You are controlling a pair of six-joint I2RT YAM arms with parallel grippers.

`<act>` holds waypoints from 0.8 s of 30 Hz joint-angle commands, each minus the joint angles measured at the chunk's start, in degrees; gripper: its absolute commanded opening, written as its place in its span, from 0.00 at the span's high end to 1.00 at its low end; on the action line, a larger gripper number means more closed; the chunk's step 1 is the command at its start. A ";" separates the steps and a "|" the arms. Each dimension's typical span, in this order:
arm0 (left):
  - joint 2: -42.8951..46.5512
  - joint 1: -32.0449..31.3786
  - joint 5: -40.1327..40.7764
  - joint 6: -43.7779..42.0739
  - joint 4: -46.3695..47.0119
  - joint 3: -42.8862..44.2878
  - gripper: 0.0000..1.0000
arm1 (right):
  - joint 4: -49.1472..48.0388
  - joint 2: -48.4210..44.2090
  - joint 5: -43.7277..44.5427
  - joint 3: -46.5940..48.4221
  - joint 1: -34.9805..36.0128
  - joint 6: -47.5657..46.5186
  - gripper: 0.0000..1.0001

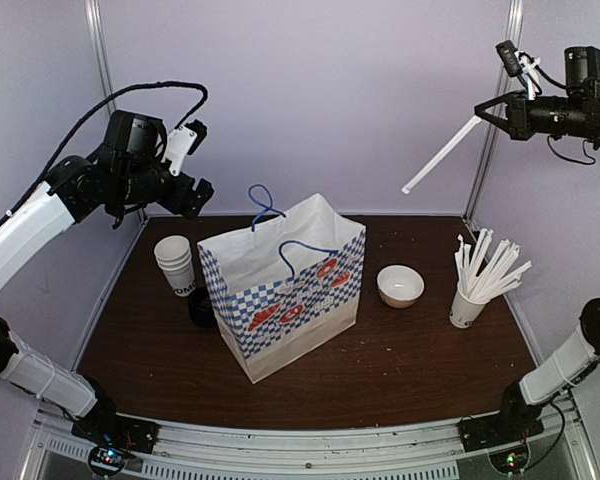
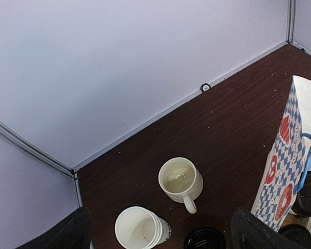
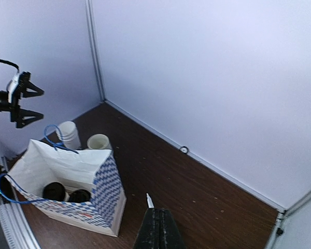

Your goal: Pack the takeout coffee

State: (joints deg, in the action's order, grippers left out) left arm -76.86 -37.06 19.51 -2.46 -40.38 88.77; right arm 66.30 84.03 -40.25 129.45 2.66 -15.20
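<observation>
Dark brown counter (image 1: 410,350), lavender walls. Blue-checkered paper bag (image 1: 290,300) stands open mid-counter. Takeout coffee (image 3: 54,191), black-lidded, sits inside it beside a second lidded cup (image 3: 81,195). Left of bag: stack of paper cups (image 1: 175,262), cream mug (image 2: 180,179), black lid (image 1: 202,308). Right of bag: white bowl (image 1: 400,285), cup of wrapped straws (image 1: 480,280). My left fingers (image 1: 196,192) are released, raised above the stack. My right fingers (image 3: 158,231) are clenched on one wrapped straw (image 1: 440,155), high up.
</observation>
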 commanded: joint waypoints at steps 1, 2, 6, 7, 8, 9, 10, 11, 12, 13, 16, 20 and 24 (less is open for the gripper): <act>0.38 0.32 0.58 -0.56 2.10 -0.20 0.03 | -11.07 2.62 -18.78 0.64 0.93 12.05 1.00; 0.66 0.32 0.35 -0.41 1.94 -0.18 0.03 | -13.63 3.08 -20.83 0.60 1.32 14.47 1.00; 1.52 0.34 1.15 -0.43 1.28 -0.09 0.02 | -18.28 6.53 -24.73 1.16 4.41 20.08 1.00; 1.76 0.32 1.54 -0.51 1.21 -0.09 0.02 | -17.79 7.14 -24.65 1.19 6.22 19.65 1.00; 2.11 0.32 1.90 -0.59 1.12 -0.10 0.03 | -17.26 7.72 -24.51 1.13 7.58 19.12 1.00; 2.40 0.32 2.16 -0.64 0.99 -0.09 0.02 | -16.69 8.40 -24.35 0.93 9.30 18.56 1.00; 2.52 0.34 2.34 -0.66 0.93 -0.09 0.02 | -16.29 8.92 -24.21 0.53 11.12 18.08 1.00; 2.68 0.32 2.44 -0.63 0.80 -0.09 0.02 | -16.34 9.44 -24.13 -0.22 12.89 17.97 1.00; 2.78 0.32 2.60 -0.58 0.76 -0.17 0.02 | -16.11 10.05 -23.94 -0.85 14.96 17.70 1.00; 2.85 0.32 2.76 -0.51 0.74 -0.28 0.02 | -15.39 10.77 -23.49 -1.13 16.99 17.10 1.00; 2.94 0.32 2.63 -0.24 0.61 -0.50 0.02 | -13.16 13.12 -21.17 -1.44 22.22 13.66 1.00; 2.91 0.32 2.19 -0.05 -0.06 -0.21 0.02 | -11.13 15.98 -19.48 -1.97 27.66 11.84 1.00; 3.38 0.32 2.17 0.04 -0.49 -0.45 0.02 | -10.60 18.37 -18.93 -5.02 32.06 11.03 1.00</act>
State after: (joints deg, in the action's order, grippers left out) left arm -74.78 -37.06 21.21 -2.46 -41.43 88.73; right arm 53.87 100.79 -60.62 127.02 31.42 -2.15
